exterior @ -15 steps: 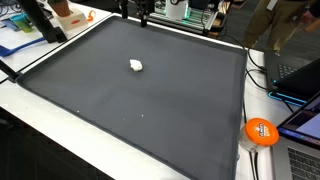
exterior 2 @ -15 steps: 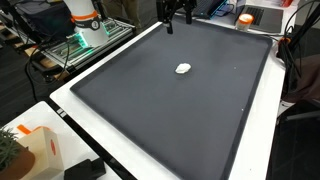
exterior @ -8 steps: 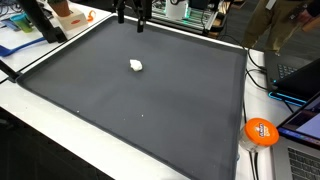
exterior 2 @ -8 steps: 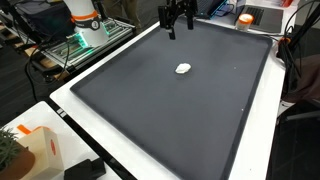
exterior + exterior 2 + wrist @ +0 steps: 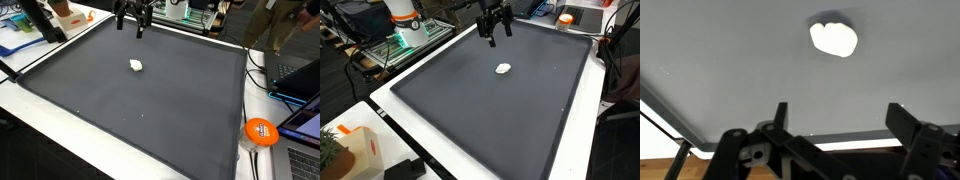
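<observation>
While pincer (image 5: 130,26) hovers, dark mat (image 5: 150,95), white table (image 5: 40,112)

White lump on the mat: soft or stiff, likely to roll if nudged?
The lump looks small, rounded and lobed, so probably light and soft, maybe squashable. Its uneven shape suggests it would slide or tumble on the mat rather than roll far.

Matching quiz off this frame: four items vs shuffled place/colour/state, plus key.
Items:
1 gripper
2 white lump
3 mat
4 orange disc

Descriptions:
A dark grey
B open, in the air
C off the mat, past its edge
D lying on the mat, untouched

Pairs: 1-B, 2-D, 3-A, 4-C
</observation>
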Controlling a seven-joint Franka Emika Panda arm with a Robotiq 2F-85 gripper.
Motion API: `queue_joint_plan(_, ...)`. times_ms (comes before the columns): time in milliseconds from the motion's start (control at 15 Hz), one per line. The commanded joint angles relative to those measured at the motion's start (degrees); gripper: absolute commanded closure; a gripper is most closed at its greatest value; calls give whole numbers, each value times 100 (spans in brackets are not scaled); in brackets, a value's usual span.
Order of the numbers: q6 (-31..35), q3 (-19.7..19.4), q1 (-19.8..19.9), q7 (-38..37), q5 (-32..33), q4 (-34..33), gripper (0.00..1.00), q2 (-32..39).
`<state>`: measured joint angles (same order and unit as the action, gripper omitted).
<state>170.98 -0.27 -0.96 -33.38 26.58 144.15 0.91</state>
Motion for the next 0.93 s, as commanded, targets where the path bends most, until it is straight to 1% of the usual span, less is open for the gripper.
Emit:
queue_joint_plan(0, 818, -204, 106, -890, 925, 229, 0, 7)
queue_joint_plan(67, 503, -101, 55, -498, 532, 100, 0, 34)
queue_joint_plan(200, 682, -167, 78, -704, 733, 141, 0, 35)
queue_joint_plan(333, 701, -173, 79, -716, 742, 141, 0, 35)
queue_joint_plan(400, 934, -187, 86, -727, 834, 134, 0, 90)
queue_joint_plan(533, 1180, -267, 115, -864, 1109, 92, 0, 108)
queue_joint_plan(600, 1229, -309, 125, -888, 1226, 79, 0, 107)
queue_joint_plan(733, 1272, -314, 113, -818, 1179, 142, 0, 160)
queue_joint_plan(867, 1328, -375, 102, -874, 1288, 127, 0, 218)
